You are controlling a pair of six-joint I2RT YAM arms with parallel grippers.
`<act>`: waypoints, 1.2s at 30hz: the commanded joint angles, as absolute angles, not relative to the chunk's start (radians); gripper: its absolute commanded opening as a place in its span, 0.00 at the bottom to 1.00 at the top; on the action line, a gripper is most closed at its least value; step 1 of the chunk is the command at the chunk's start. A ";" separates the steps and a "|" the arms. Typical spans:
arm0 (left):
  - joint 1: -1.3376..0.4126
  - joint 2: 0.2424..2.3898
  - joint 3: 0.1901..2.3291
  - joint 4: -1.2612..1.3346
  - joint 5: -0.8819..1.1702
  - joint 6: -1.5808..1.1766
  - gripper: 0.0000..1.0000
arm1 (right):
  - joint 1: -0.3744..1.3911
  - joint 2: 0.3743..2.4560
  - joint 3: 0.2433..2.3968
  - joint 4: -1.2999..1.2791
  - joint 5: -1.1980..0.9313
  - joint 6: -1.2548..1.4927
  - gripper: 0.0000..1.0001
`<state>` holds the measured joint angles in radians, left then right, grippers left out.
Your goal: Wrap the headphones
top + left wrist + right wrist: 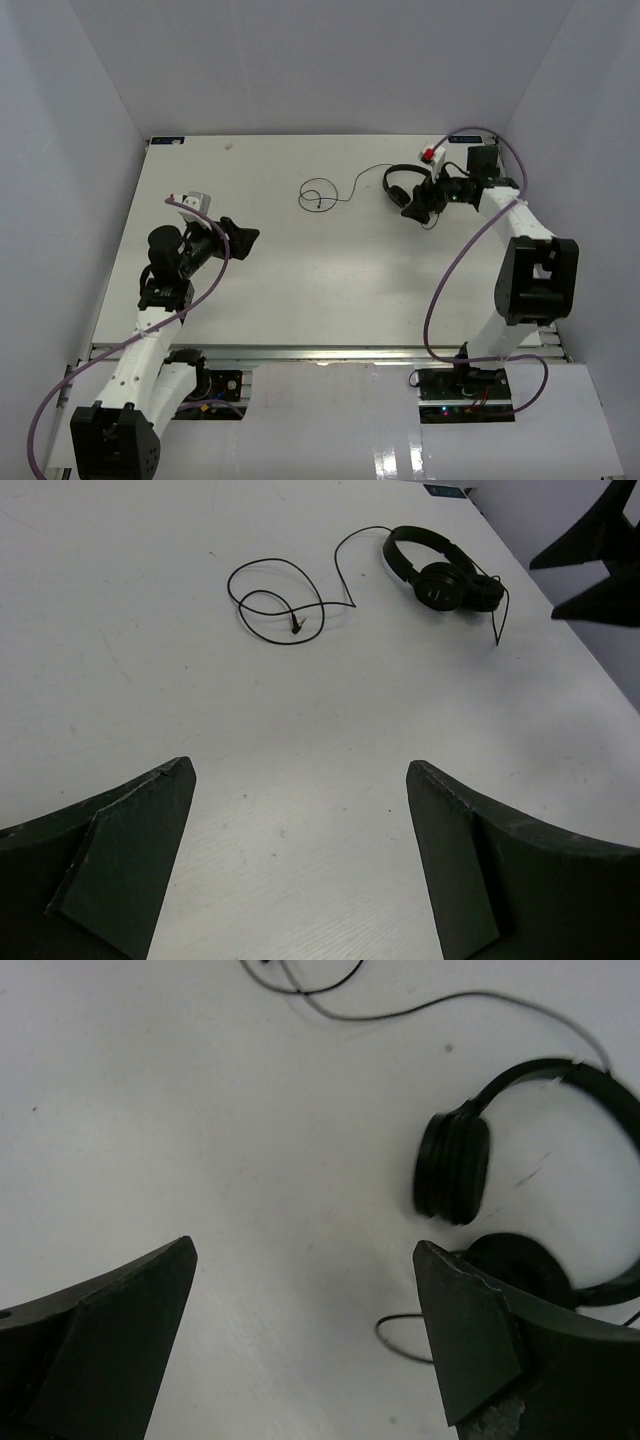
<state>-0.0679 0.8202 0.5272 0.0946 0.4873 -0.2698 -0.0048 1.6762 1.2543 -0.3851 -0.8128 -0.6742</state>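
Nearest each wrist lens are the fingers themselves: the left fingers (120, 850) stand wide apart with nothing between them, and the right fingers (110, 1330) are spread just as wide and equally empty. The step in hand looks like a first grasp by the right arm. It should shift sideways so that the headband or an earcup, not the thin cord (352, 187), sits squarely in the gap. The headphones (403, 188) lie at the far right of the tabletop (300, 290), just beside the right fingers and off to one side of the gap. The cord trails into a loose coil, well apart from the left fingers.
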 commanded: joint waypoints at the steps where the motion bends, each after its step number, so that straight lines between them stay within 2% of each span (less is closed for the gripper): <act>1: -0.077 0.818 0.568 0.069 0.492 -0.246 0.98 | -0.007 1.908 1.555 -0.284 -0.813 -0.435 0.90; 6: -0.081 0.831 0.571 0.056 0.473 -0.229 0.98 | -0.006 2.077 1.737 -0.209 -0.620 -0.325 0.84; 9: -0.081 0.846 0.574 0.055 0.472 -0.223 0.98 | -0.007 2.130 1.782 -0.225 -0.625 -0.299 0.81; 12: -0.083 0.870 0.583 0.053 0.477 -0.219 0.98 | -0.002 2.107 1.749 -0.236 -0.657 -0.268 0.86; 14: -0.081 0.881 0.587 0.054 0.481 -0.218 0.98 | 0.036 2.071 1.693 -0.232 -0.640 -0.275 0.98; 17: -0.081 0.899 0.593 0.055 0.491 -0.221 0.98 | 0.082 2.022 1.602 -0.218 -0.567 -0.289 0.90; 22: -0.082 0.914 0.597 0.057 0.507 -0.224 0.98 | 0.145 2.034 1.566 -0.229 -0.436 -0.346 0.90; 29: -0.081 0.885 0.589 0.052 0.502 -0.222 0.98 | 0.215 2.079 1.577 -0.193 -0.117 -0.409 0.97; 32: -0.081 0.882 0.589 0.052 0.503 -0.222 0.98 | 0.230 2.072 1.557 -0.167 -0.046 -0.457 0.99; 34: -0.081 0.887 0.591 0.052 0.509 -0.224 0.98 | 0.234 2.074 1.547 -0.170 -0.028 -0.492 0.95; 36: -0.082 0.890 0.594 0.051 0.514 -0.225 0.98 | 0.235 2.079 1.540 -0.184 -0.027 -0.514 0.84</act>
